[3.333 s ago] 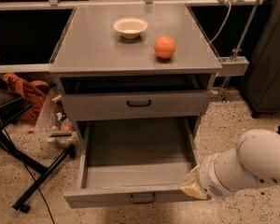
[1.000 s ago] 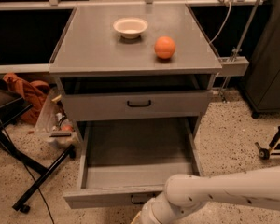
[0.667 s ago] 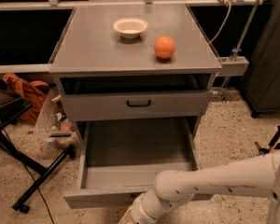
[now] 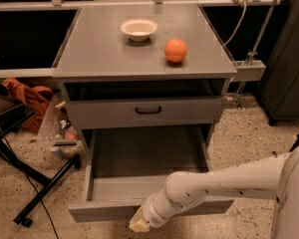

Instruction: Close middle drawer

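Note:
The middle drawer [image 4: 144, 166] is pulled far out of the grey cabinet, showing its plain grey tray. Its low flat front [image 4: 97, 211] runs along the bottom of the view. The loop handle is hidden behind my arm. My white arm reaches in from the right, across the drawer front. My gripper [image 4: 139, 223] is at the lower centre of that front, just below its edge. The taller-fronted drawer [image 4: 148, 111] above, with a dark loop handle, is nearly shut.
A white bowl [image 4: 138, 29] and an orange [image 4: 175, 50] sit on the cabinet top [image 4: 94, 54]. A black stand [image 4: 40, 188] and an orange cloth [image 4: 25, 96] are on the floor to the left. A dark cabinet [image 4: 289, 59] stands to the right.
My arm has swept from the drawer's right front corner leftward to the middle of its front and dropped lower. The drawer has not visibly moved.

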Action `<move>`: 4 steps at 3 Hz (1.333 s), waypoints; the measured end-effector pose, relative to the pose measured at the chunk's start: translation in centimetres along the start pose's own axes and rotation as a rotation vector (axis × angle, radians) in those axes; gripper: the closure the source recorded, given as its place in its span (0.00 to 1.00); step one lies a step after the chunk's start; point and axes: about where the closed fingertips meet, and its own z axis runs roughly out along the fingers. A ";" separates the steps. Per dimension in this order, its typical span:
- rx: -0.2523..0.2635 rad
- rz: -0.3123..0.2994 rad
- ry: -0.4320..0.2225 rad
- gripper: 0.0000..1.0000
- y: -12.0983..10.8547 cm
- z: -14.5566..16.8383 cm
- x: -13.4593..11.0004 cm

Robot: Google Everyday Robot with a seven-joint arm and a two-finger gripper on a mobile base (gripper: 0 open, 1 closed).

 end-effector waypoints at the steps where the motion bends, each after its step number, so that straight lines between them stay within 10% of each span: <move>1: 0.047 0.010 0.041 1.00 -2.3 -2.6 1.9; 3: 0.030 0.014 0.141 1.00 -4.0 -4.0 5.4; 4: 0.046 0.009 0.150 0.81 -4.1 -4.0 5.4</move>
